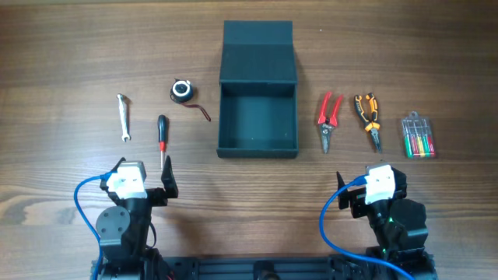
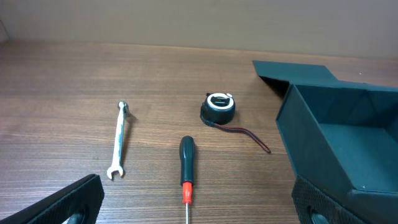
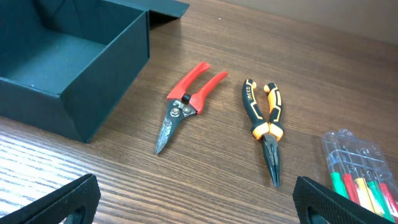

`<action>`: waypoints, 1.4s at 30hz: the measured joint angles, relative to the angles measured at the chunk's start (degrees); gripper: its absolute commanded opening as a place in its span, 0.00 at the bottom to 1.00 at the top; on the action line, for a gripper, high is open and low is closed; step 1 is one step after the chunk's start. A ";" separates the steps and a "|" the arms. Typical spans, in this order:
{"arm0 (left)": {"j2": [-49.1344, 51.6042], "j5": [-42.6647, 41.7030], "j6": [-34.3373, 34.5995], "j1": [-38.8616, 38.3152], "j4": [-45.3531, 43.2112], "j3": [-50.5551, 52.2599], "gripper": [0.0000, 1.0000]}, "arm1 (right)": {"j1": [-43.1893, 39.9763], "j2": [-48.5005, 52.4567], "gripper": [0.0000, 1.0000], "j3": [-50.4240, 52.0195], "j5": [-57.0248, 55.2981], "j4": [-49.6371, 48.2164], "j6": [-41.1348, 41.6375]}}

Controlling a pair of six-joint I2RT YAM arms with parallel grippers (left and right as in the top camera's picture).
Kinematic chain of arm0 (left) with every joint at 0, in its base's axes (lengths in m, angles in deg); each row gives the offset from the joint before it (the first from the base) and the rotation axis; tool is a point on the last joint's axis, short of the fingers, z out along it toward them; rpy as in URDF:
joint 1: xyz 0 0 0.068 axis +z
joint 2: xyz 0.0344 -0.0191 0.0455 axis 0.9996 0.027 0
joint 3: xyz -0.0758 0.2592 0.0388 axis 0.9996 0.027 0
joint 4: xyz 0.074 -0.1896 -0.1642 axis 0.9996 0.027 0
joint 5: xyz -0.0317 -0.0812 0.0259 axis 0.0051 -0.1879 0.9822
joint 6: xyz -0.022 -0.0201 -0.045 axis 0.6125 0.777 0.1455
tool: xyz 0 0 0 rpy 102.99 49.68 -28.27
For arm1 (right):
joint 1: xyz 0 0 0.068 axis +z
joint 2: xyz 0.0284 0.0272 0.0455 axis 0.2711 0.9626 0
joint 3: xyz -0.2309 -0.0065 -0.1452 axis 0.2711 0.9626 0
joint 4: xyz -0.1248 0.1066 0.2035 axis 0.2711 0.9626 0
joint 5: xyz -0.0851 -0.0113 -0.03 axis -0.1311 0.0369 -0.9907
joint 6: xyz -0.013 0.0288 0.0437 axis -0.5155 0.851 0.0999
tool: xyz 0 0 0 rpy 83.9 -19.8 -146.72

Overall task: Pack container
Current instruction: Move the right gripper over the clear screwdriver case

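Observation:
The dark teal container (image 1: 257,145) stands open at the table's middle, its lid (image 1: 257,53) folded back flat behind it; it looks empty. It also shows in the left wrist view (image 2: 311,149) and in the right wrist view (image 3: 93,93). To its left lie a wrench (image 1: 123,117), a black-and-red screwdriver (image 1: 163,136) and a small round tape measure (image 1: 182,90). To its right lie red snips (image 1: 327,118), orange-black pliers (image 1: 369,118) and a clear screwdriver pack (image 1: 418,137). My left gripper (image 1: 144,187) is open and empty near the screwdriver's tip. My right gripper (image 1: 366,190) is open and empty.
The wooden table (image 1: 62,62) extends well beyond the tools on both sides. Blue cables loop beside each arm base near the front edge.

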 measured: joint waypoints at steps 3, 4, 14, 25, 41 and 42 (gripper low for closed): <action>0.00 0.00 0.00 0.00 0.00 0.00 1.00 | 0.00 0.00 1.00 0.00 0.00 0.00 0.00; 0.00 0.00 0.00 0.00 0.00 0.00 1.00 | 0.00 0.00 1.00 0.00 0.00 0.00 0.00; 0.00 -0.02 0.00 0.00 0.00 0.00 1.00 | 0.00 0.00 1.00 0.00 0.00 0.00 0.00; 0.00 -0.02 0.00 0.00 -1.81 0.07 1.00 | 0.00 0.00 1.00 0.00 0.00 -0.72 0.00; 0.35 -9.20 18.40 0.00 0.98 -0.39 1.00 | -0.26 0.11 1.00 0.17 11.58 -12.76 12.04; 1.05 -9.18 18.82 0.00 1.70 -1.29 1.00 | -0.26 0.59 1.00 0.11 11.78 -13.40 14.25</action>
